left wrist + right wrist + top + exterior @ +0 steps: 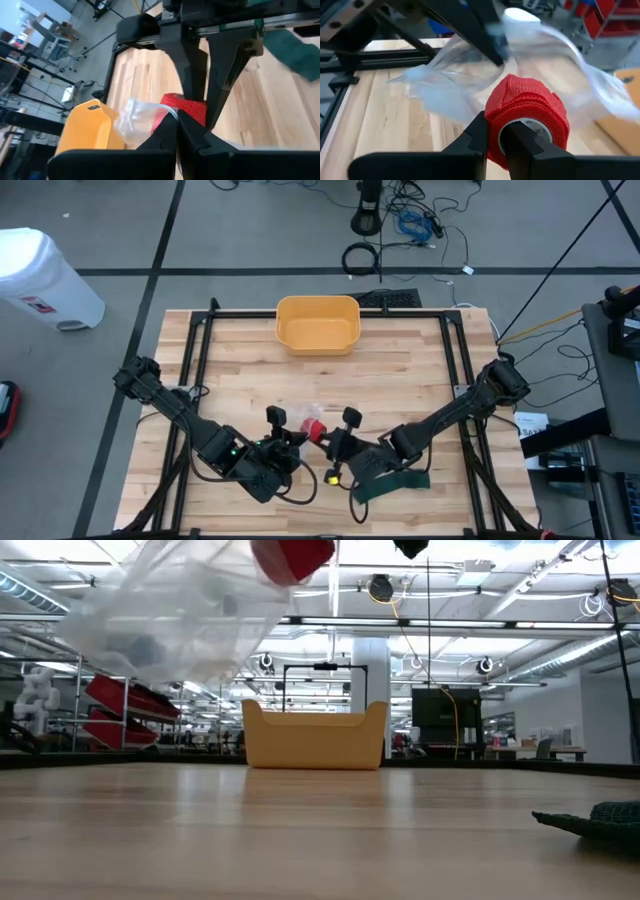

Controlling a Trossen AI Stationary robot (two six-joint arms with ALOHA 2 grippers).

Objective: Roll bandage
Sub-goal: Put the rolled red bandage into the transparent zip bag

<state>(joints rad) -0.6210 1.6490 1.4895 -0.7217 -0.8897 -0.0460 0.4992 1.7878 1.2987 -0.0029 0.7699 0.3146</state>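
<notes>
Both arms meet over the near middle of the wooden surface [400,380], raised clear of it. The right end effector [495,137] is clamped on a red bandage roll [527,117], its dark fingers [477,135] pinching the roll's wall, one outside and one inside the white core. A clear plastic wrapper [450,75] trails off the roll toward the left arm. The left end effector [178,125] is closed, its fingertips pressed together on that crinkled wrapper just beside the red roll. From overhead the roll [314,427] sits between the two end effectors, left one [285,432] and right one [330,435] almost touching. Seen level with the surface, the roll [292,558] and the wrapper [175,615] hang well above the wood.

A dark green cloth [392,485] lies flat on the surface at the near right, under the right arm. A yellow bin [318,323] stands at the far edge, well apart from the arms. Off the surface to the far left is a white bin [45,280] on the floor.
</notes>
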